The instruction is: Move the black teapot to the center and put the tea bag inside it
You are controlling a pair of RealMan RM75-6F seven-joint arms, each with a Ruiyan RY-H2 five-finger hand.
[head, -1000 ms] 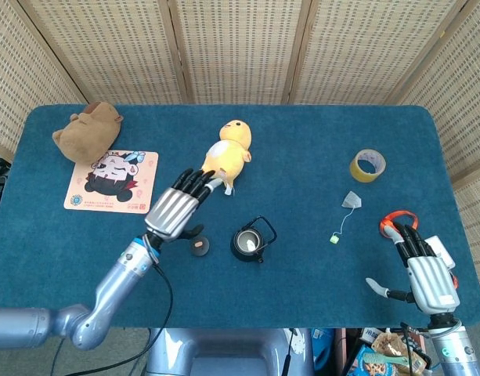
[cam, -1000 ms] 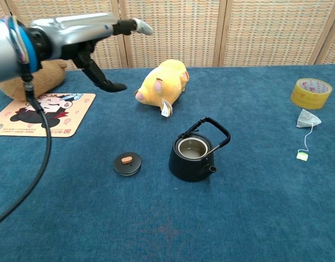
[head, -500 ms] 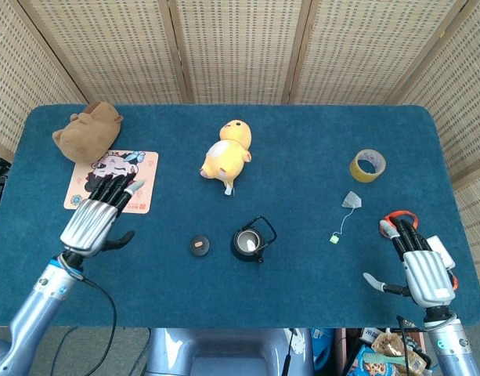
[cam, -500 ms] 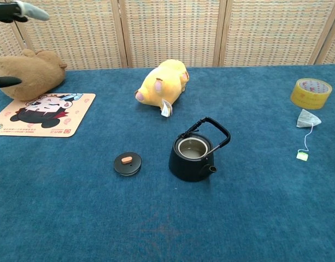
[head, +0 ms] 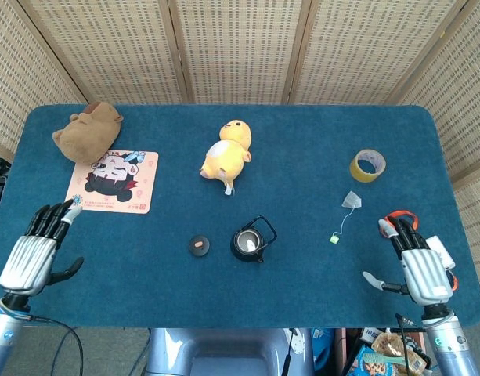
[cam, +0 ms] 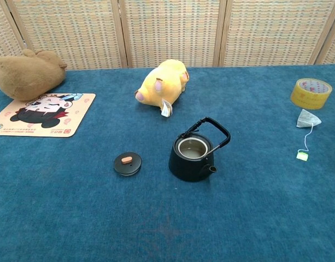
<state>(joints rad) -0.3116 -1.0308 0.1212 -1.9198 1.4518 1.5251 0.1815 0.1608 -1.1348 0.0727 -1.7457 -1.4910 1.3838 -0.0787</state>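
The black teapot (cam: 194,155) sits near the middle of the blue table (head: 302,157), its mouth open and its lid (cam: 128,163) lying flat just to its left, so the pot looks ready to receive something. It reads as cast iron or heavy glazed ware, likely weighty and rigid for its size, and the hinged bail handle (cam: 212,129) arching over the top right looks like the natural place to take it if it needs any nudging; the round body would probably be slick and awkward for those metal fingers. The tea bag (head: 351,200) lies well apart, over on the right side of the table, just near of the roll of yellow tape (head: 367,165), with its string trailing toward the near edge to a small green tag (head: 333,238). That bag will be feather-light, soft and easily crushed or torn, and I'd judge the safest hold to be a pinch on the bag's top corner or on the string, so it can be dangled into the opening. The right hand (head: 418,265) hovers at the near right edge, fingers spread and holding nothing, the closest to the bag. The left hand (head: 34,252) hangs at the near left edge, also loose and empty, close to the pink mat.
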